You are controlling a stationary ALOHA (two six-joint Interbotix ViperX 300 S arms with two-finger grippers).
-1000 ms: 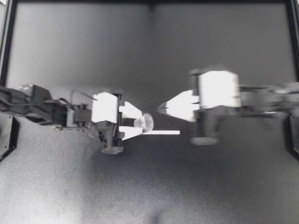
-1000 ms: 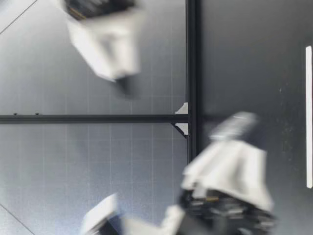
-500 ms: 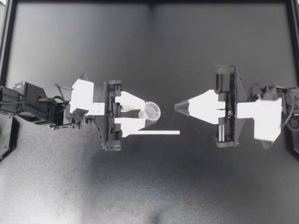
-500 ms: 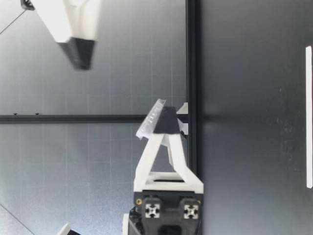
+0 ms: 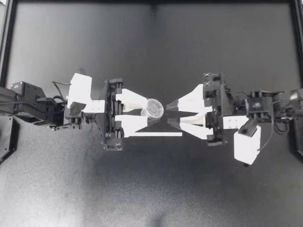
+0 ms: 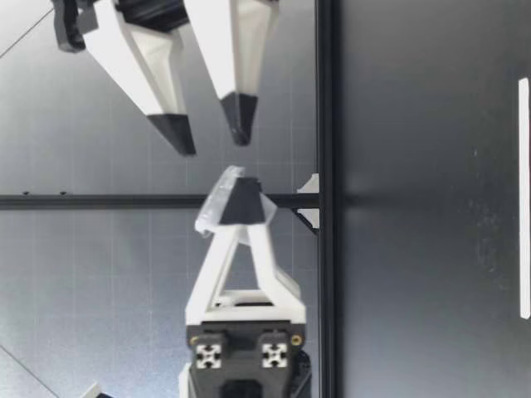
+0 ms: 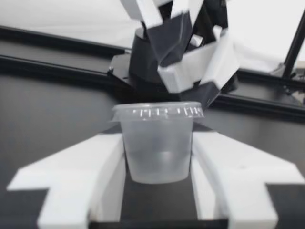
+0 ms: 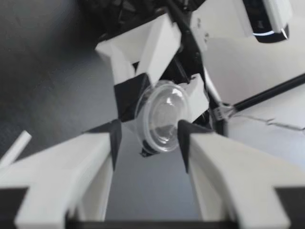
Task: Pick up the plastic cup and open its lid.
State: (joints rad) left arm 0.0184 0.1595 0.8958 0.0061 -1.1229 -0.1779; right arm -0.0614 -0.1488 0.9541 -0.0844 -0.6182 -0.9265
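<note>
My right gripper (image 5: 169, 114) is spread, both tips free, and in the top view it points toward 9 o'clock. Just beyond its tips on that same line is the cup (image 5: 154, 108), so the two meet head-on. The right wrist view shows the lid (image 8: 162, 117) almost full-face, ahead of the gap between the fingers and touched by neither. In the low view the tips stand a little above the cup, with open air between them and the lid's rim. The cup is tilted there, its lid turned partly up and partly toward that gripper.

My left gripper (image 5: 150, 111) points toward 3 o'clock and pinches the cup by its body. In the left wrist view its fingers press the wall from both sides below the lid, leaving the rim bare. The low view shows the cup held well clear of the table (image 5: 151, 47).

The pick-up looks done and the lid is still on. The cup's axis runs mostly up and down, leaning toward 3 o'clock, so I judge the right gripper must advance toward 9 o'clock and catch the rim's edge. A glancing grip could slip off the thin rim.

A white strip (image 5: 154, 134) lies on the table at 6 o'clock from the cup, out of play.
</note>
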